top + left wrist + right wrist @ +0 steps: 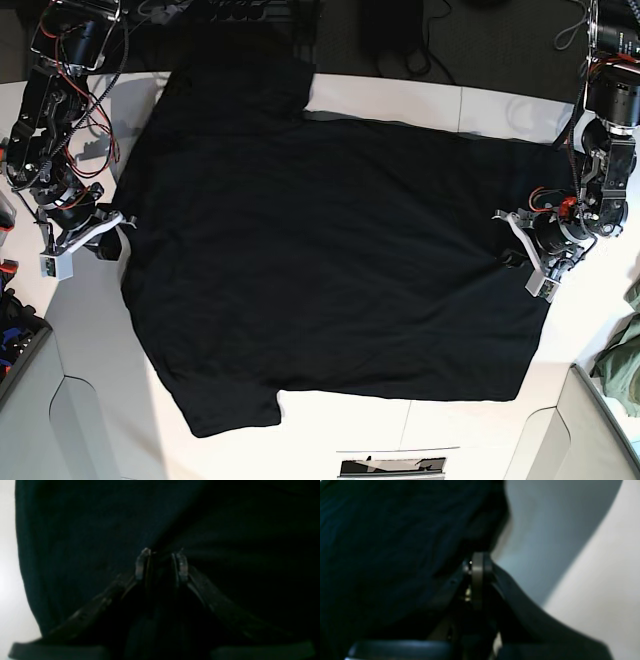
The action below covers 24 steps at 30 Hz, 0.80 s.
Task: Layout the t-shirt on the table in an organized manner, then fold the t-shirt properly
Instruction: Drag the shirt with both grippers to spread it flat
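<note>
White worktop [420, 100] carries the spread t-shirt [320, 250]. Left end effector [161, 563] and right end effector [477, 566] each hover near an edge; uneven pulling may bunch the cloth.

Shirt laid across the table, an arm at each side edge.

From my base view the t-shirt [320, 260] lies spread flat on the table [90, 400], covering most of its middle; one sleeve reaches toward the far edge at upper left, the other lies toward the near edge at lower left. My right gripper [118, 235] sits at the cloth's left edge in that view, my left gripper [515, 255] at its right edge, over the fabric. Bare table shows along the near side and beyond the far right part of the shirt. A second garment [622, 365] lies off the shirt at the lower right corner.
</note>
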{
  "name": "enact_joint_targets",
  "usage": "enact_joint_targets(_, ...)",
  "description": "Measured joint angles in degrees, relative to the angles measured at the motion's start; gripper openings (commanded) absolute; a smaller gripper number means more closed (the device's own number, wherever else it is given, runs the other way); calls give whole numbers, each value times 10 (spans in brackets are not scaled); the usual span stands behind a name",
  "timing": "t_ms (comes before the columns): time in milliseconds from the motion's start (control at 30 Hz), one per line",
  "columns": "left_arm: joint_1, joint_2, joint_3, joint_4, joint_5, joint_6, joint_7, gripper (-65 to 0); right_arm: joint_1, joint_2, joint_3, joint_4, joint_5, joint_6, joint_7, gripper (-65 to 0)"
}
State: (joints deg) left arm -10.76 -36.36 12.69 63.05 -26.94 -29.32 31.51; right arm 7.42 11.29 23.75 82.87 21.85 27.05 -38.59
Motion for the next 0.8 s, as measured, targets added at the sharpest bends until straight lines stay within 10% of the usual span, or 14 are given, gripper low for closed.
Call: enact_joint_targets(800,-20,46,1,41,18,21,59,-471,78,53,-83,-172,-60,5,70,-650)
